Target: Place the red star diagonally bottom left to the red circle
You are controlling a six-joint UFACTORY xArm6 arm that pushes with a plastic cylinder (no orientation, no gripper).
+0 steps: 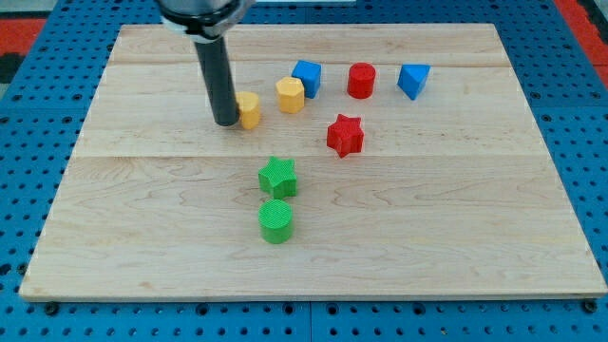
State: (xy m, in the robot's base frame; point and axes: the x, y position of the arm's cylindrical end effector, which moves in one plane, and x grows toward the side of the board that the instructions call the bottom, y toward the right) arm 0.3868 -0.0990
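Observation:
The red star lies right of the board's middle. The red circle stands above it, slightly to the right, near the view's top. My tip rests on the board at the upper left, well left of the red star, touching the left side of a yellow block.
A yellow hexagon, a blue cube and a blue triangular block sit in the top row. A green star and a green circle lie below the middle. The wooden board lies on a blue pegboard.

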